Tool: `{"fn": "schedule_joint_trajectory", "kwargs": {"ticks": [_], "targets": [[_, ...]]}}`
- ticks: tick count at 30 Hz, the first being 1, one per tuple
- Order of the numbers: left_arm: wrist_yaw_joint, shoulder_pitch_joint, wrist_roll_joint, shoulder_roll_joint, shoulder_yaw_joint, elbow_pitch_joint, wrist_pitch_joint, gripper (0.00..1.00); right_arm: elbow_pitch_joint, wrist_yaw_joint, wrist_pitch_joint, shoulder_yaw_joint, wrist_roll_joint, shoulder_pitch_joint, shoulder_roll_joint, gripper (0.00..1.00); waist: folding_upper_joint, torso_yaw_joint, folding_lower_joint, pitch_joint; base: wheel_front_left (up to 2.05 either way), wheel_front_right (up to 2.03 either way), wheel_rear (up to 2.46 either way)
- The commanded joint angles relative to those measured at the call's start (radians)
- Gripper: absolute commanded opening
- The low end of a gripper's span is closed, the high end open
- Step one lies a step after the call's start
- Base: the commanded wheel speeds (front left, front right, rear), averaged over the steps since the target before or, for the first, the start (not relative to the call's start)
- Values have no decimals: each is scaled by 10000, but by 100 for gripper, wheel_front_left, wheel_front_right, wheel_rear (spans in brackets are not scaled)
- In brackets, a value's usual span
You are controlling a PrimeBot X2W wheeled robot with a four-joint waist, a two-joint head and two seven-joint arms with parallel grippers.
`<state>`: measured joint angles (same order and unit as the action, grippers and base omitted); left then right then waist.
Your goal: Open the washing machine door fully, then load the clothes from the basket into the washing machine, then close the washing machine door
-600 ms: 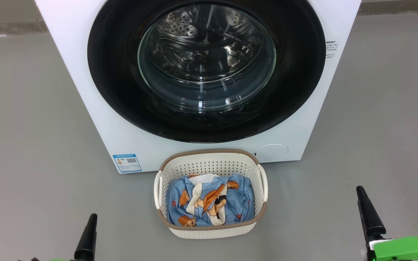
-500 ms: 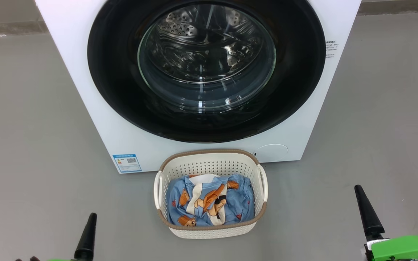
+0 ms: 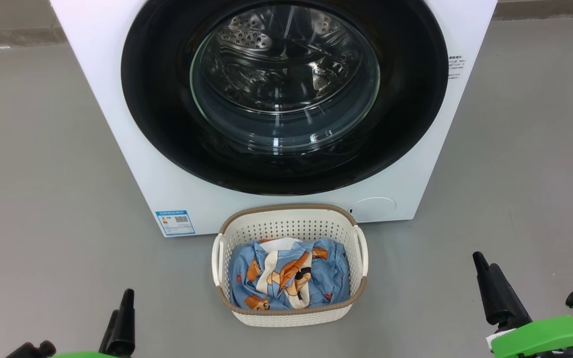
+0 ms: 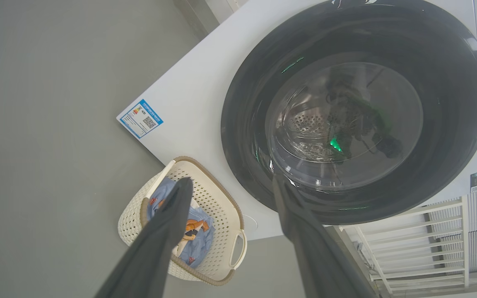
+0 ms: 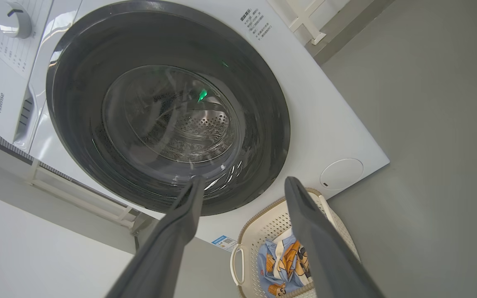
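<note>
At centre frame, the big round glossy-black washing machine door (image 3: 284, 94) sits shut on the white front-loading washing machine (image 3: 117, 129), so opening comes first. Right below, the cream perforated plastic basket (image 3: 291, 226) holds the blue bear-print clothes (image 3: 286, 276), parked handy for loading. My left gripper (image 4: 232, 180) and right gripper (image 5: 244, 180) hang low, jaws released, empty. Upper left on my right wrist view, the panel (image 5: 2, 82) reads "Hisense"; the blue sticker (image 3: 175, 222) is unreadable.

A laundry corner in a plain utility room: a white front-loading washing machine (image 3: 117, 124) with a program dial (image 5: 13, 18) stands on a bare, smooth grey floor (image 3: 43, 174); a perforated basket (image 3: 286, 207) of printed clothes (image 3: 286, 273) sits just in front of it, with a white slatted rack (image 4: 464, 240) and a pale wall (image 5: 35, 256) close by
</note>
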<state>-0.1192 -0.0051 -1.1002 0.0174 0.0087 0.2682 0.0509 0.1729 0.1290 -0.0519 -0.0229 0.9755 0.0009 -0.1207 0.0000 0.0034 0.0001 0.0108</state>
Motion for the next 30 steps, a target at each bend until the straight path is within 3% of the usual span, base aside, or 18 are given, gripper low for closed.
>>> {"fn": "schedule_joint_trajectory", "kwargs": {"ticks": [1, 17, 30], "targets": [[-52, -248, 294, 171, 139, -326, 109, 100, -343, 8, -112, 131, -316, -194, -175, 100, 0, 2, -1, -2, 0, 0, 0], [175, -153, 3534, 208, 117, -359, 579, 100, 33, 10, -579, 384, -2567, -111, -392, 100, 0, -25, -1, -38, 0, 0, 0], [148, -137, 5568, 238, 213, -345, 962, 100, 352, 12, -959, 601, -4167, -127, -582, 100, 0, -63, -1, -54, 0, 0, 0]]}}
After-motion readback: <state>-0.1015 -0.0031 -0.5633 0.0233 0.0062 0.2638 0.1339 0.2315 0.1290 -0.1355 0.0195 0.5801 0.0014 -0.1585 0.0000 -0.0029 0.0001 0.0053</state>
